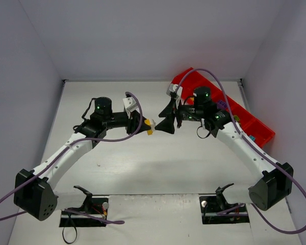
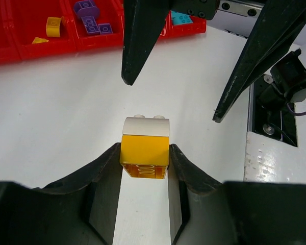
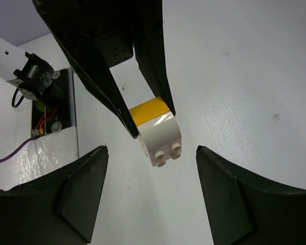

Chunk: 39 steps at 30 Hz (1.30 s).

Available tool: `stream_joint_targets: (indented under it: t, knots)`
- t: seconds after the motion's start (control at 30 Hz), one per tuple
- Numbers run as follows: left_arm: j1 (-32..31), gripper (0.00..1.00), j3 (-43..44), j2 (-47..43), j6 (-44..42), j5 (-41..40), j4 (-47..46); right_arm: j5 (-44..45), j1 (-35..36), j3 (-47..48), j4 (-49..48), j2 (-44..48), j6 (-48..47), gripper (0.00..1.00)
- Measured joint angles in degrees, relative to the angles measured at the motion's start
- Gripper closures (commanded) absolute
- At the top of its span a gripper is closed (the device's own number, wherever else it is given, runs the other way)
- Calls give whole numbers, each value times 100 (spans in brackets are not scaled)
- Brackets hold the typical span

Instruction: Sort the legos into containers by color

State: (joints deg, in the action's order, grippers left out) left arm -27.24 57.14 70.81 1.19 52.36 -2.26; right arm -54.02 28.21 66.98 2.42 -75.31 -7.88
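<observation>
Clamped hard on an orange-yellow lego (image 2: 143, 140) with the left gripper (image 2: 145, 153), with both fingers (image 2: 104, 178) pressed flat to its sides and its white studded end poking forward. Held it up off the table (image 1: 143, 178), over the middle, a touch toward the far edge. Met there nose to nose by the right gripper (image 3: 150, 153): spread wide, gripping nothing, with one finger on either side of that white end and apart from it. Pointed the left gripper toward the right edge, the right gripper back toward the left edge. Further out, found the red tray (image 1: 255, 125) laid aslant across the far right corner of the table. Spotted through the left wrist view a yellow lego (image 2: 53, 25) and a small yellow wedge (image 2: 39, 40) in one compartment, purple legos (image 2: 92, 18) in the next one along. Caught a cyan lego (image 2: 181, 19) past the right gripper's finger too, in the tray, with the dividing wall hidden behind that finger.
</observation>
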Motion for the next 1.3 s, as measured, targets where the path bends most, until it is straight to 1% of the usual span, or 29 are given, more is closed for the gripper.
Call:
stream_joint_targets:
  t: [0.37,0.47,0.57,0.67,0.7,0.77,0.8,0.87,0.9,0.93,0.97,1.07,1.2,1.3]
  knots:
    - [-2,83,0,-240,-260,404,81,-361,269,11,273,-50,-146,35]
    - [-2,83,0,-293,-275,522,105,-385,332,17,297,-96,-177,36]
    - [-2,83,0,-308,-293,632,164,-385,382,59,310,-179,-223,40]
    - [-2,83,0,-308,-350,695,238,-380,442,120,313,-267,-269,46]
    - [-2,84,0,-308,-372,721,258,-380,457,140,315,-295,-278,51]
    - [-2,84,7,-308,-409,763,299,-374,496,175,315,-350,-297,56]
    - [-2,84,9,-308,-431,761,315,-385,514,181,321,-369,-297,61]
    - [4,84,9,-308,-463,789,376,-389,527,184,323,-391,-356,68]
    - [17,84,9,-308,-474,802,398,-398,527,186,334,-398,-385,76]
    - [24,85,9,-308,-501,802,407,-398,527,186,337,-400,-409,81]
    - [22,86,9,-306,-522,804,420,-393,527,186,350,-400,-426,89]
    - [26,87,17,-306,-588,807,468,-385,525,186,376,-400,-496,99]
    - [74,88,17,-299,-702,883,507,-358,476,151,428,-358,-584,100]
    - [160,89,17,-254,-769,966,507,-387,240,11,468,-221,-610,100]
